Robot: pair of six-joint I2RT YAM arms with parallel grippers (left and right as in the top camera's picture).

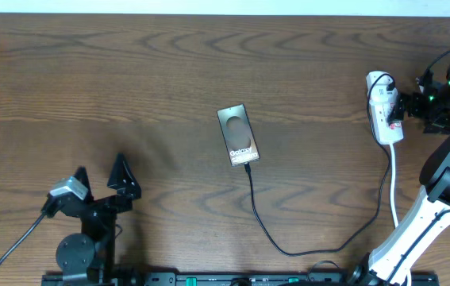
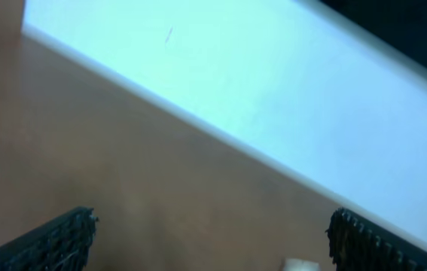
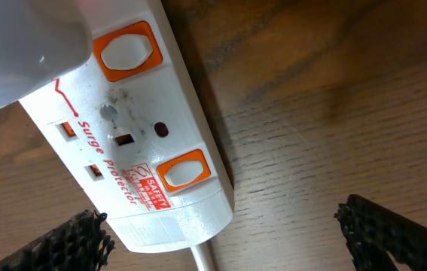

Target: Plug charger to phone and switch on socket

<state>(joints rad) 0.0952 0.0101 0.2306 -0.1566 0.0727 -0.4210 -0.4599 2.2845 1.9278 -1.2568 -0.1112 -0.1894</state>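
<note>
At the surface's [image 1: 129, 79] right edge, toward the far corner: socket [image 1: 385, 119], with the right claw [image 1: 405, 110] wide open, empty, hovering over its cord end. Charger [image 1: 288, 250] plug looks seated in the near short edge of the phone [image 1: 239, 135], which lies mid-surface; can't confirm full seating from overhead. So the step in hand is the switch, I'd say. Wrist view shows two orange switches: adapter switch [image 3: 128, 51] beside the white adapter [image 3: 25, 38], and cord-end switch [image 3: 184, 171]. I'd take the adapter switch, since that outlet is the loaded one. The socket sits off-centre in the claw, close to one finger [image 3: 55, 245], so shift sideways, use a single fingertip and press straight down. Keep it light so the socket doesn't skid. Left claw [image 1: 100, 176] is open, holds nothing, near the near-left corner, well apart from everything.
</note>
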